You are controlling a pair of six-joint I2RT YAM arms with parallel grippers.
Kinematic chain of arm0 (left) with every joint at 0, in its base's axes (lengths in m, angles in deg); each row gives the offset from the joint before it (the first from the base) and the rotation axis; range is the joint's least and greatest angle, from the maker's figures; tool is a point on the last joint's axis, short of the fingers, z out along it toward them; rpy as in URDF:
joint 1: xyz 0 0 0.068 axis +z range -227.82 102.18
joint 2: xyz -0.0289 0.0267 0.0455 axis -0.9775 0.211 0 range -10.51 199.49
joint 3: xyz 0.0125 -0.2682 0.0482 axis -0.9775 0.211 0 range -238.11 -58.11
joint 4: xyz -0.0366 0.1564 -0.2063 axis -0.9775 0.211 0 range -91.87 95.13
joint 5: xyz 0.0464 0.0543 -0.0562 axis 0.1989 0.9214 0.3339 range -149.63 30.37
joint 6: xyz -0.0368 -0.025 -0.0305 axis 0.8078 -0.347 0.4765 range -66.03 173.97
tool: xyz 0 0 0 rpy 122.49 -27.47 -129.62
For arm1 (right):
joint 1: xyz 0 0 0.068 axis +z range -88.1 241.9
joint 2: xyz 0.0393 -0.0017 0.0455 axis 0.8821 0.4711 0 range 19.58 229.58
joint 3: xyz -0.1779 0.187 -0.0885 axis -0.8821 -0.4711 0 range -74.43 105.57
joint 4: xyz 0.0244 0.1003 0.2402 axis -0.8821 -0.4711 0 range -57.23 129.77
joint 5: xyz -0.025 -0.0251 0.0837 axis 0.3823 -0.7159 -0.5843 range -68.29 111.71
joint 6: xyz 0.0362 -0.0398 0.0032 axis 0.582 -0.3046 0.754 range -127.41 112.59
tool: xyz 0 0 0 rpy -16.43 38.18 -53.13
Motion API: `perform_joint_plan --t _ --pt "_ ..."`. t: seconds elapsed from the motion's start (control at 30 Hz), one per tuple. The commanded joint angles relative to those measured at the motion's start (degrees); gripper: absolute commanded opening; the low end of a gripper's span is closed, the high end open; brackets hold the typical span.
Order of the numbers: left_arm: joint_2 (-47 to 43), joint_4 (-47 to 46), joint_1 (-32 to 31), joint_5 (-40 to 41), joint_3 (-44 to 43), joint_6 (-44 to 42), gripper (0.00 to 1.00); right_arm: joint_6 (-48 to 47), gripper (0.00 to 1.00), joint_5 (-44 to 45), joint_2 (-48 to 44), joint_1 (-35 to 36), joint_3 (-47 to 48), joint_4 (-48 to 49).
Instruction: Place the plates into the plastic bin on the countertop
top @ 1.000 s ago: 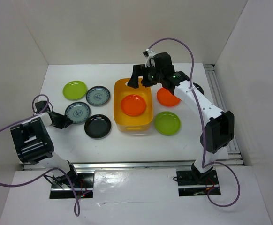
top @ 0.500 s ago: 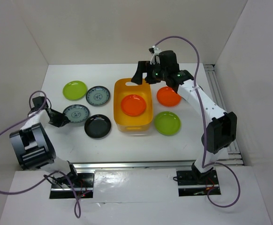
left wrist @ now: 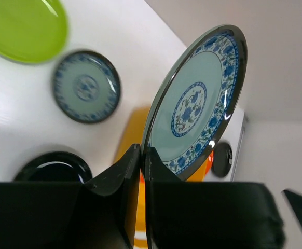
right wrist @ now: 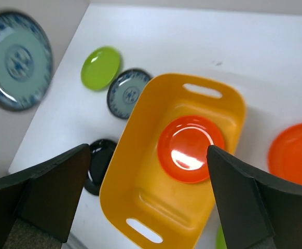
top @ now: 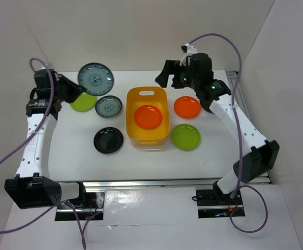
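Observation:
My left gripper (top: 79,88) is shut on the rim of a grey-blue patterned plate (top: 95,79) and holds it tilted, high above the back left of the white countertop (top: 73,156). The left wrist view shows its jaws (left wrist: 142,155) clamped on that plate (left wrist: 197,104). The yellow-orange bin (top: 131,121) stands in the middle with an orange plate (top: 148,116) inside. My right gripper (top: 167,79) is open and empty above the bin's far end; its wrist view (right wrist: 148,197) looks down on the bin (right wrist: 120,171) and the orange plate (right wrist: 190,148).
On the table left of the bin lie a lime plate (top: 81,103), a second grey-blue plate (top: 109,106) and a black plate (top: 109,140). Right of it lie an orange plate (top: 187,107) and a lime plate (top: 186,137). Another black plate (left wrist: 222,160) lies past the orange plate on the right.
My left arm has lifted the grey-blue plate off the table, up and towards the back. My right gripper has risen and drawn back to the right from the bin.

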Motion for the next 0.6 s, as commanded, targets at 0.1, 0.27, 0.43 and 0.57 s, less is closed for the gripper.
perform_joint_plan --t 0.1,0.27,0.43,0.57 --pt "8.7 -0.9 -20.5 5.5 -7.2 -4.0 0.0 6.2 1.0 22.0 -18.1 -2.6 -7.3 5.8" --pt "19.3 2.1 -32.0 13.3 -13.3 -6.8 0.0 7.0 1.0 28.4 -21.0 -3.7 -5.2 0.6" --pt "27.5 3.2 -35.6 16.5 -17.7 -8.5 0.0 7.0 1.0 27.1 -23.5 -5.4 -5.7 -0.1" --pt "32.1 3.7 -35.6 17.0 -18.2 -8.5 0.0 5.9 1.0 25.9 -24.6 -5.4 -4.5 -1.4"
